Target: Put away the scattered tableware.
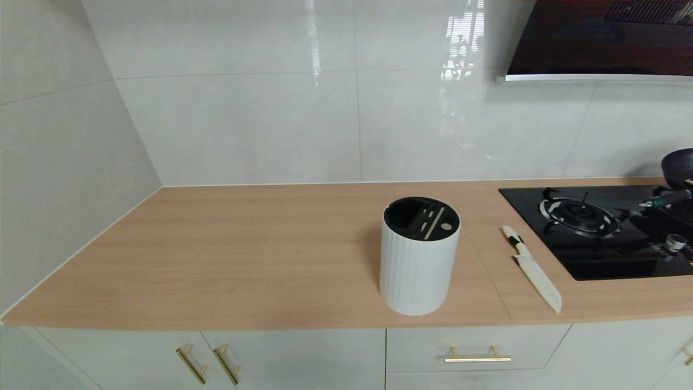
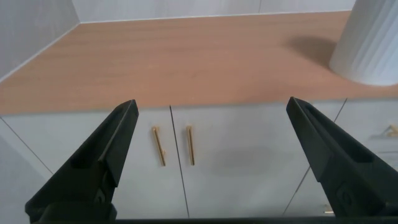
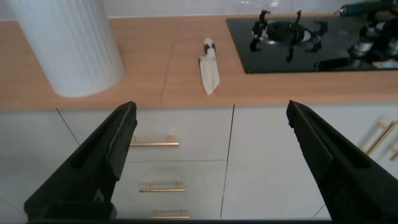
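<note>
White knife (image 1: 531, 269) flat on countertop (image 1: 243, 244), beside ribbed holder (image 1: 418, 271).

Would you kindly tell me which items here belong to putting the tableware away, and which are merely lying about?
For the job:
white knife, lying flat on the countertop
white ribbed utensil holder with a slotted black top

Just about:
gas hob
black pan
drawer handle

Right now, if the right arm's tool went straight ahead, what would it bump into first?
Likely the white cabinet front just below the wooden countertop's edge: the open right tool points there. The white knife lies slightly above that line, though depth is unclear.
</note>
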